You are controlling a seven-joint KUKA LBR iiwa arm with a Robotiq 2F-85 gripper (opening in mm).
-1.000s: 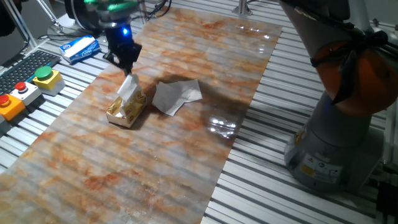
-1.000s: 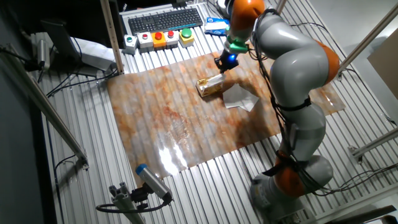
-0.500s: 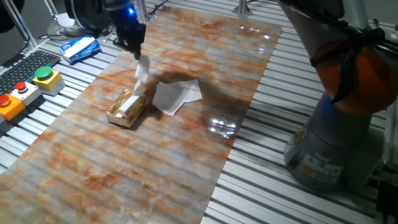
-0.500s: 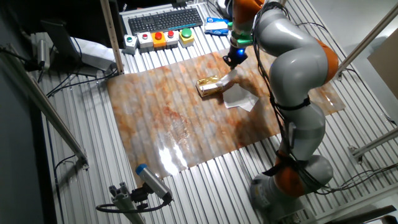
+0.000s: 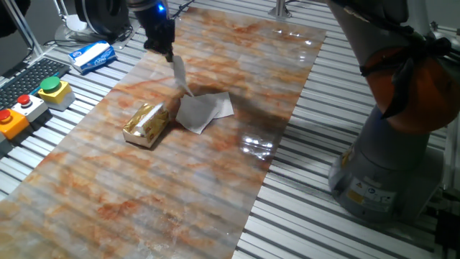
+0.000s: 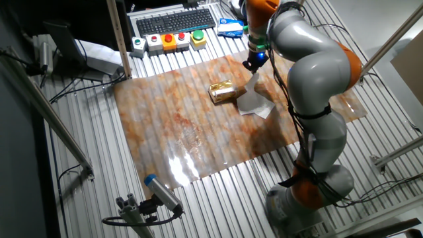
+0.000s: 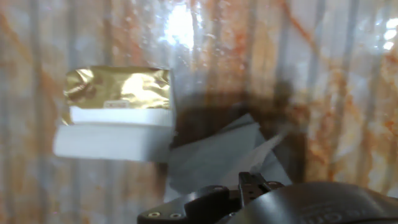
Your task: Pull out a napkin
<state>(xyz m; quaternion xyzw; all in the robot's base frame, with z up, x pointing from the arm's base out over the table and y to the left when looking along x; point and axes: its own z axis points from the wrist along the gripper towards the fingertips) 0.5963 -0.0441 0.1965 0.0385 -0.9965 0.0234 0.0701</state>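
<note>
Napkin [image 5: 178, 74] is now being lifted clear of gold packet [image 5: 146, 124] vs 1 s ago, pinched in gripper [image 5: 166, 49]; extraction looking approx. done, another sheet [image 5: 204, 111] lying beside.

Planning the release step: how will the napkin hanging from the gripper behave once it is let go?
The napkin hangs in a limp, twisted strip below the gripper, so it is probably floppy and very light. It will likely flutter down rather than drop straight, perhaps onto the other sheet beside the gold packet. Being thin paper, it may tear if tugged.
</note>
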